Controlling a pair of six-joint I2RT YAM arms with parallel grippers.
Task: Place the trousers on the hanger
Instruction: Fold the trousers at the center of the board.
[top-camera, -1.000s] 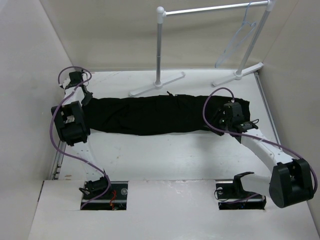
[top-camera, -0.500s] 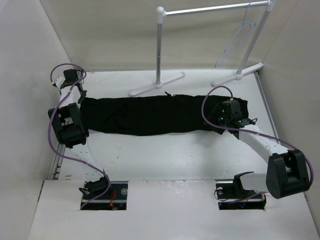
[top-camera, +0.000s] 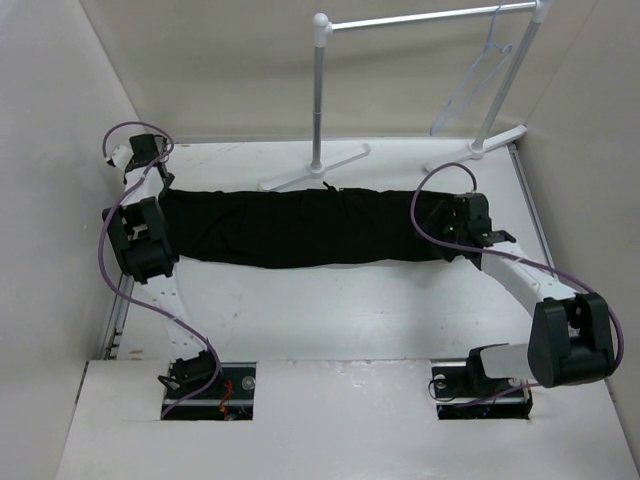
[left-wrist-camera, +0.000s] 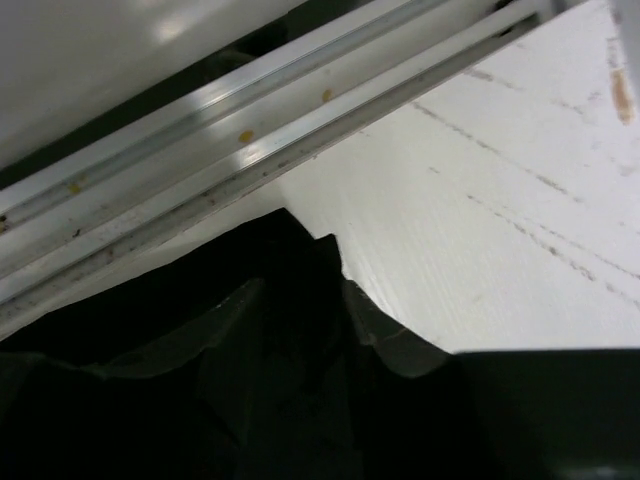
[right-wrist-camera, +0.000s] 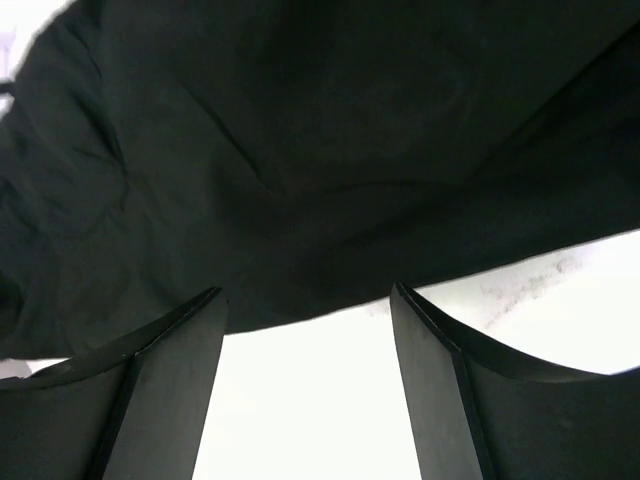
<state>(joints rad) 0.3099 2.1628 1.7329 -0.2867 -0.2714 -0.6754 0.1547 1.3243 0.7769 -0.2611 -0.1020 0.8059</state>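
Note:
The black trousers (top-camera: 310, 228) lie stretched left to right across the table. My left gripper (top-camera: 152, 180) is at their left end. In the left wrist view it (left-wrist-camera: 300, 292) is open a little, and a corner of the trousers (left-wrist-camera: 300, 250) lies between its fingers without showing any pinch. My right gripper (top-camera: 453, 236) hovers over their right end. It (right-wrist-camera: 308, 298) is open wide with only bare table between its fingers, and the near edge of the trousers (right-wrist-camera: 330, 160) lies just past the tips. The pale hanger (top-camera: 480, 75) hangs from the rail at the back right.
The white rail stand (top-camera: 320, 100) rises at the back, its two feet (top-camera: 312, 168) on the table just behind the trousers. An aluminium rail (left-wrist-camera: 250, 130) runs along the table's left edge beside my left gripper. Walls close in on three sides.
The left end of the trousers has been drawn leftwards and the cloth lies straighter. My left gripper shifted left and its fingers have parted. My right gripper opened wider and moved slightly back and right.

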